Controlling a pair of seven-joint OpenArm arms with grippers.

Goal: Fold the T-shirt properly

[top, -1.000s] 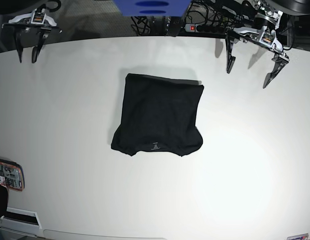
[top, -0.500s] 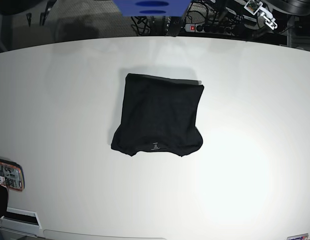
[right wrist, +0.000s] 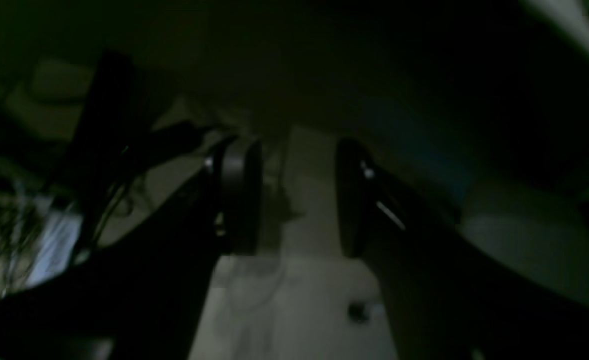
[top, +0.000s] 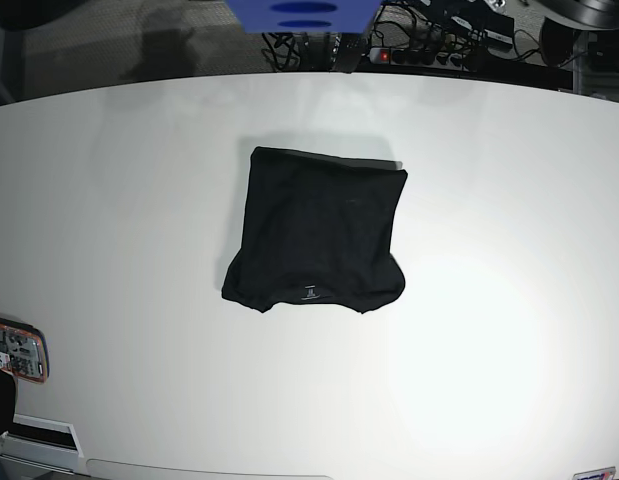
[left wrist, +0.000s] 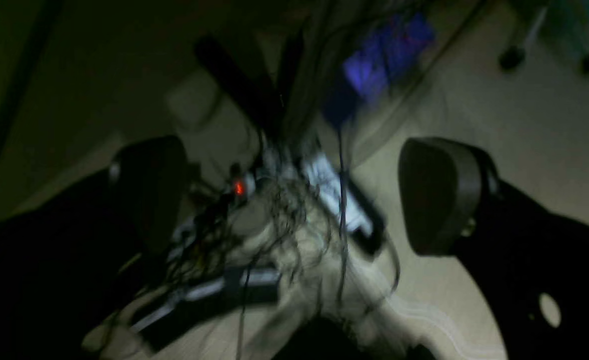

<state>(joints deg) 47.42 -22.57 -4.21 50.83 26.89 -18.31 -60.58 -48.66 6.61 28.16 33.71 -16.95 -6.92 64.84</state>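
- From my seat the T-shirt [top: 314, 232] lies near the middle of the white table [top: 509, 300], folded into a compact dark block, roughly squared off.
- Far edge looks straight and crisp; near edge flares a bit at both corners, w/ the small neck label [top: 310, 292] showing there.
- Both arms show only at the top corners of the base view, off the table, so nothing is touching the cloth.
- Left gripper [left wrist: 294, 200]: wrist cam shows both fingers spread wide, nothing between them, only a blurry tangle of cables [left wrist: 274, 235] and floor beyond. Empty, fully apart.
- Right gripper [right wrist: 297, 195]: pads sit partway apart w/ a clear gap, nothing pinched. Pic is dark, but I see floor through the gap.
- My read: folding looks essentially done; shirt reads as a finished packet, arms clear of the table.
- What might be left, imo: tidy the flared near corners if a squarer result is wanted. Otherwise nothing obvious remains.
- Can't tell how even the layers underneath are; only the top face shows.
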